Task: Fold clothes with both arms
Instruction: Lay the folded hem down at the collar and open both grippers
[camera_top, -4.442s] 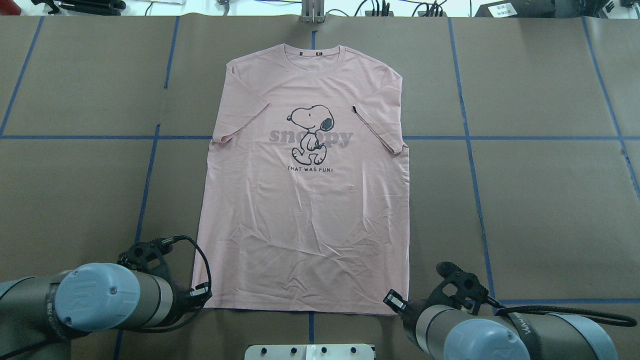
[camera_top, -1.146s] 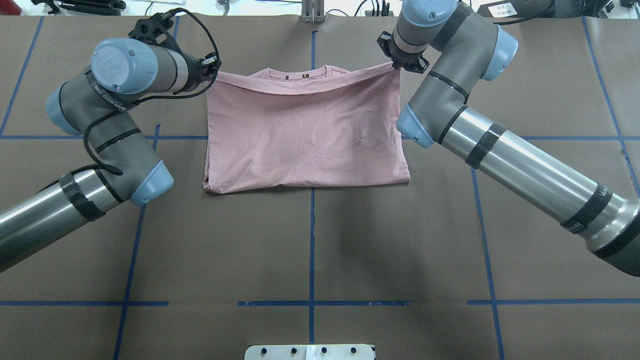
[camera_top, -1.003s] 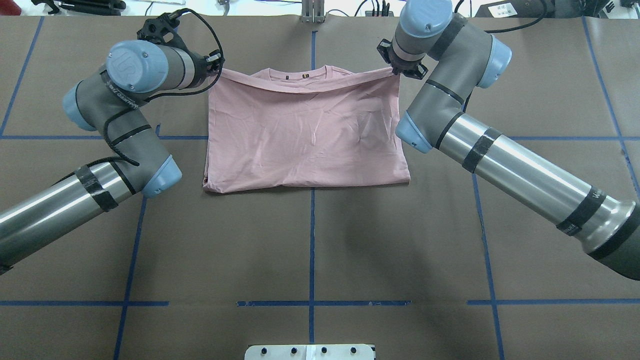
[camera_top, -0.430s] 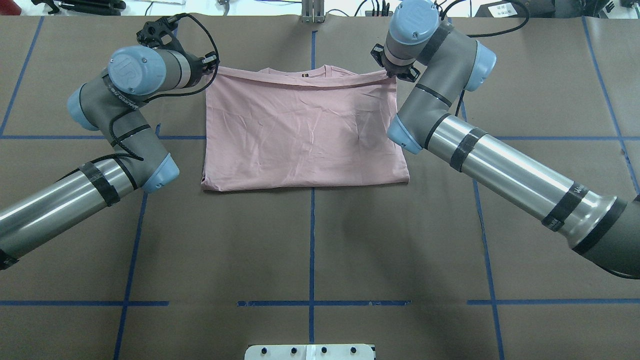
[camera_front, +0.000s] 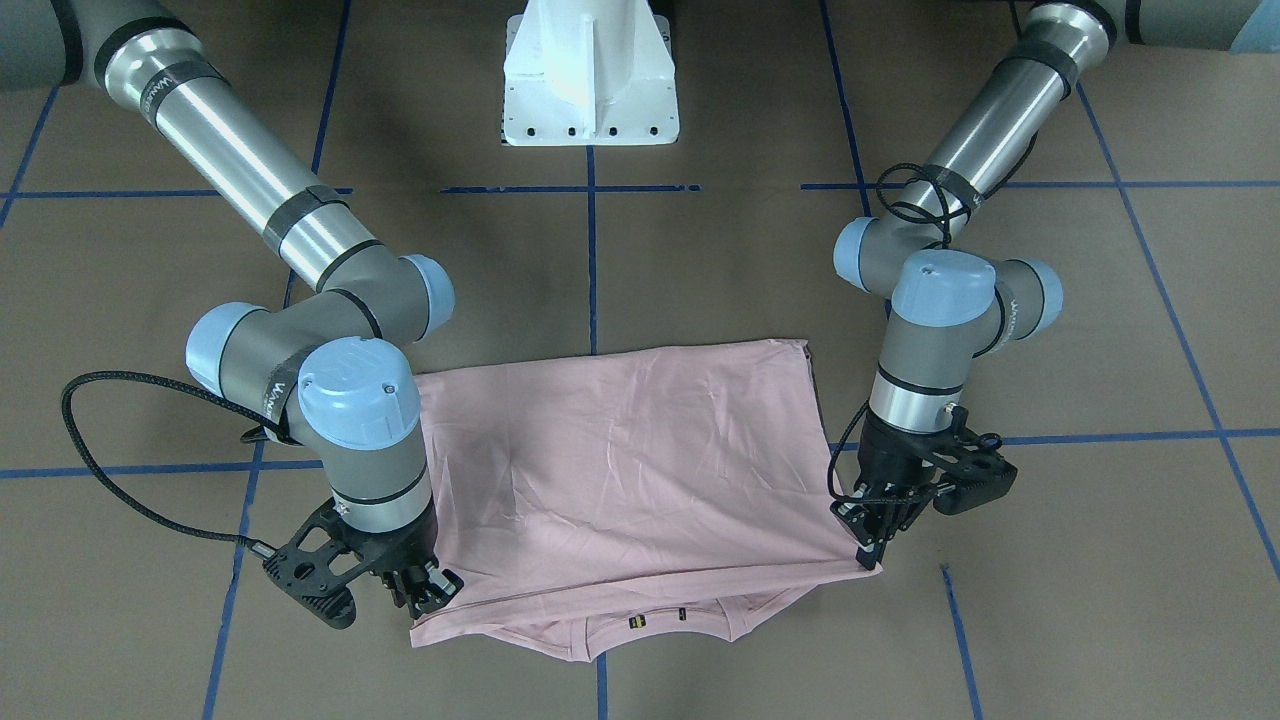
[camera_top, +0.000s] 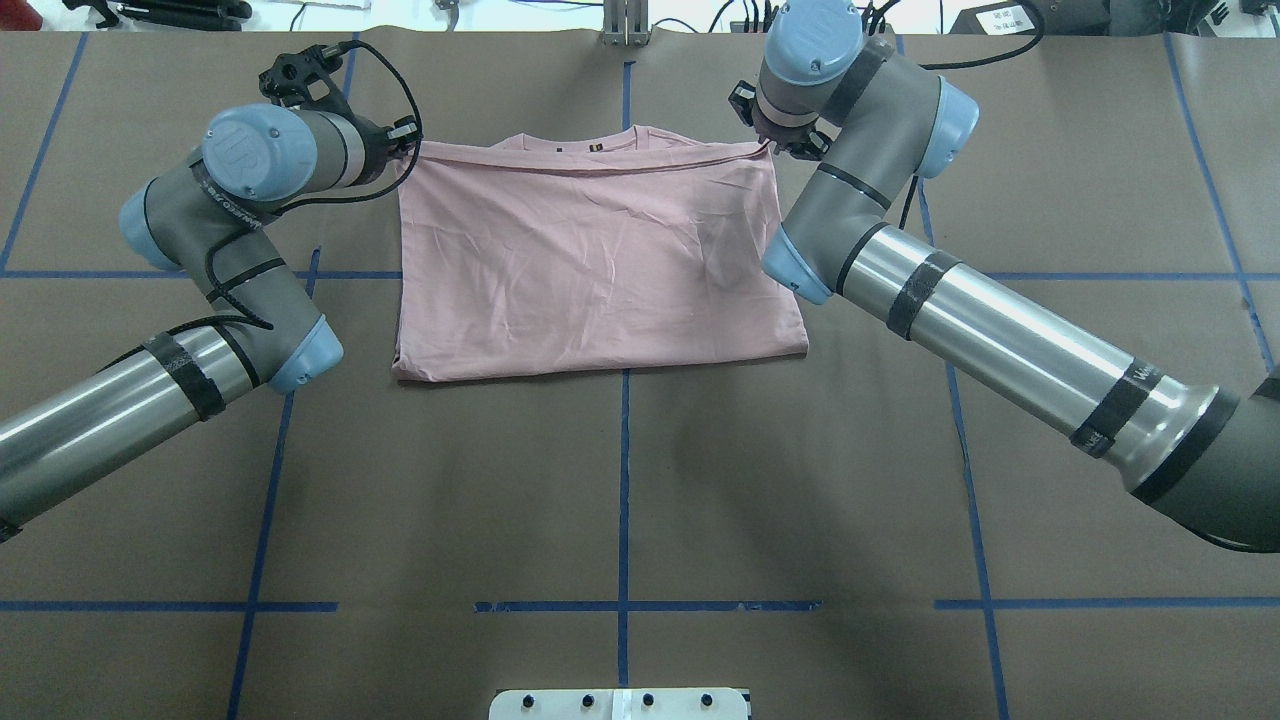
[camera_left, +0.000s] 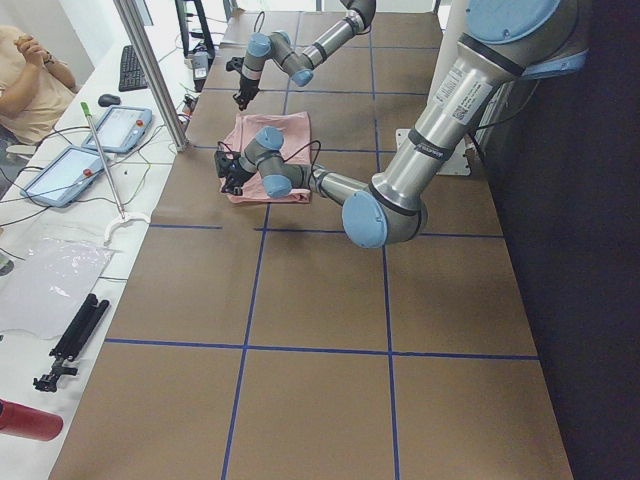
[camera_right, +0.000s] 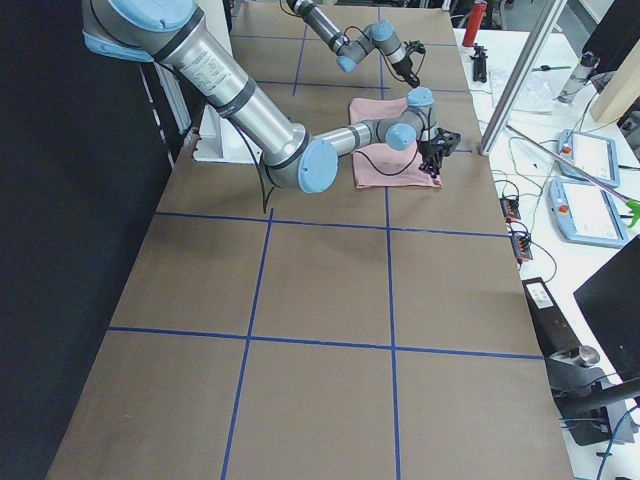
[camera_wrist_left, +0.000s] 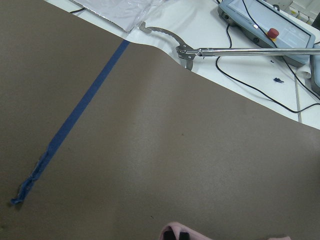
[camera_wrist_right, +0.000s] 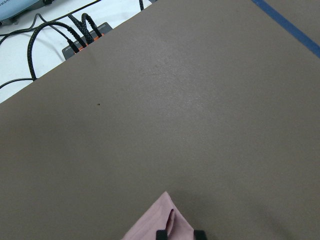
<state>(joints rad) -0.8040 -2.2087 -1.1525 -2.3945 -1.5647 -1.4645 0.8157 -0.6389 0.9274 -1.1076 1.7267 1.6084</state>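
While the shirt lies folded double far out on the table, the left gripper is clamped on one hem corner; the right gripper is letting go of the other, above the collar.

Each wrist view's bottom edge cuts off the left gripper, the right gripper and the T-shirt.
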